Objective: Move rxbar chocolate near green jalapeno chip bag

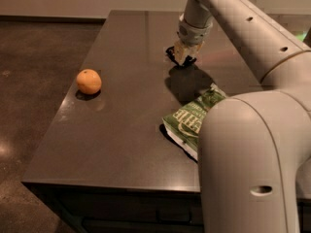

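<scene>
My gripper (pixel 181 55) is over the far middle of the dark table (pixel 121 130), hanging from the arm that reaches in from the upper right. It is shut on the rxbar chocolate (pixel 171 51), whose black ends stick out on both sides of the fingers. The bar is held just above the tabletop, with a shadow below it. The green jalapeno chip bag (pixel 190 120) lies toward the front right of the table, a short way nearer the camera than the gripper. The arm's large white link hides part of the bag.
A round orange fruit (pixel 89 81) sits near the table's left edge. The robot's bulky white arm link (pixel 252 164) fills the lower right. The floor (pixel 34 81) drops away to the left of the table.
</scene>
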`<action>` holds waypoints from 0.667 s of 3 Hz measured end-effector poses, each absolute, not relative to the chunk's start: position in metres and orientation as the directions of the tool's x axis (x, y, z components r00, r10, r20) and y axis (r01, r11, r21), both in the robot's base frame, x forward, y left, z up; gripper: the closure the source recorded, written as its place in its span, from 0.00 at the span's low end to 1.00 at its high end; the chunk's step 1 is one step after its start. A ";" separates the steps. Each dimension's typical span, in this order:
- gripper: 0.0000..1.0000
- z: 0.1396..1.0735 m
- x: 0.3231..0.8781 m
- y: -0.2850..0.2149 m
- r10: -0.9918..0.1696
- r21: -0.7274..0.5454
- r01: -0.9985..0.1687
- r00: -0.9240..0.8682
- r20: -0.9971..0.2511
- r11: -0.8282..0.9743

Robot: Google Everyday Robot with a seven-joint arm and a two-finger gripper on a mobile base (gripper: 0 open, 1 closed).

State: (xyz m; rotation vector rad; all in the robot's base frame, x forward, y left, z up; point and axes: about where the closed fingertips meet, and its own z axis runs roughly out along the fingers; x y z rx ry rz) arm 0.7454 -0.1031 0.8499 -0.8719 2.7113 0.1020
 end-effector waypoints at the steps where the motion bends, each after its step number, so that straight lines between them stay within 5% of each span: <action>1: 1.00 0.864 0.721 -0.103 -0.593 -0.031 -0.612 -0.752 -0.287 0.791; 2: 1.00 0.875 0.690 -0.099 -0.641 -0.043 -0.654 -0.722 -0.260 0.755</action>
